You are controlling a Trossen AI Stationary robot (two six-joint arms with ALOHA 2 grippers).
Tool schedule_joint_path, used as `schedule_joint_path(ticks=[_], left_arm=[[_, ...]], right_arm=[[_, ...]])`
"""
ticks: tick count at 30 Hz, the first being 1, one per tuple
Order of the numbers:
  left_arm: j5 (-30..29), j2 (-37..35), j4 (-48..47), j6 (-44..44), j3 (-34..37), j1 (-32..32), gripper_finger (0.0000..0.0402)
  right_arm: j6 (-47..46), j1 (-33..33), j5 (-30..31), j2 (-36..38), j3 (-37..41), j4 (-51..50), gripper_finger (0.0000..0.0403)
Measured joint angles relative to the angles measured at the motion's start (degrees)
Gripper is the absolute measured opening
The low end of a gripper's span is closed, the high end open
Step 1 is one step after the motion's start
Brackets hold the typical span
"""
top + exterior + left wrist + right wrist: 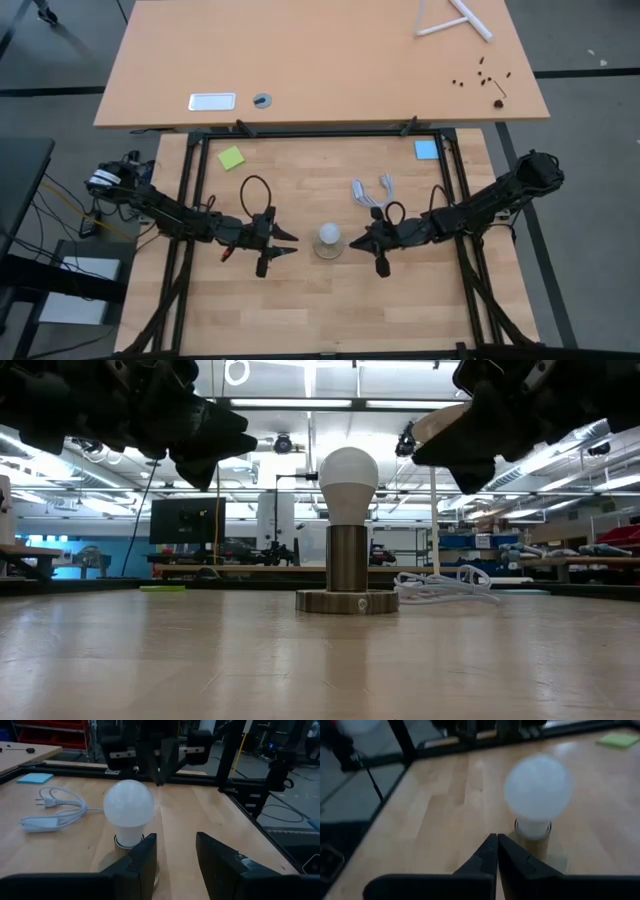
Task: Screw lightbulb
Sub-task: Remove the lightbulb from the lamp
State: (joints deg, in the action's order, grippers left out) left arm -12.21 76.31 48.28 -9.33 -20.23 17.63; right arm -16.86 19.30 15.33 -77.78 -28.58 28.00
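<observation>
On the wooden counter (300, 300) the lightbulb (330, 236) stood upright in its socket (347, 600), between both jaws. The right jaws (362, 240), pressed shut and empty, were nearer; the left jaws (288, 239) stood part open, empty.

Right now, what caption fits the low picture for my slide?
White lightbulb standing upright in its metal socket, both arms hanging above either side.

In the low view, both dark arms were cut off by the top edge. The white frosted pear-shaped lightbulb (348, 482) hid its metallic screw end inside the socket.
</observation>
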Motion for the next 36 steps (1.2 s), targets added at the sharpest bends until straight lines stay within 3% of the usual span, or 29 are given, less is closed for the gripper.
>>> schedule_joint_path(ticks=[16, 24, 31, 36], left_arm=[[0.0, 0.8, 0.0, 0.1, 0.0, 0.0, 0.0139], [-1.1, 4.8, -0.4, 0.1, 0.0, 0.0, 0.0079], [-1.3, 5.5, -2.6, -1.6, -0.1, -0.2, 0.001], [-1.3, 5.6, -8.3, -4.4, -1.3, -1.2, 0.0009]], right_arm=[[0.5, -1.2, 1.1, 0.1, 0.0, 5.7, 0.0013], [3.6, -1.2, 2.6, 0.1, 0.0, 5.4, 0.0015], [0.9, -1.3, 3.8, 0.1, 0.0, 3.9, 0.0009], [2.8, -0.5, 6.8, 0.1, -0.5, 3.2, 0.001]])
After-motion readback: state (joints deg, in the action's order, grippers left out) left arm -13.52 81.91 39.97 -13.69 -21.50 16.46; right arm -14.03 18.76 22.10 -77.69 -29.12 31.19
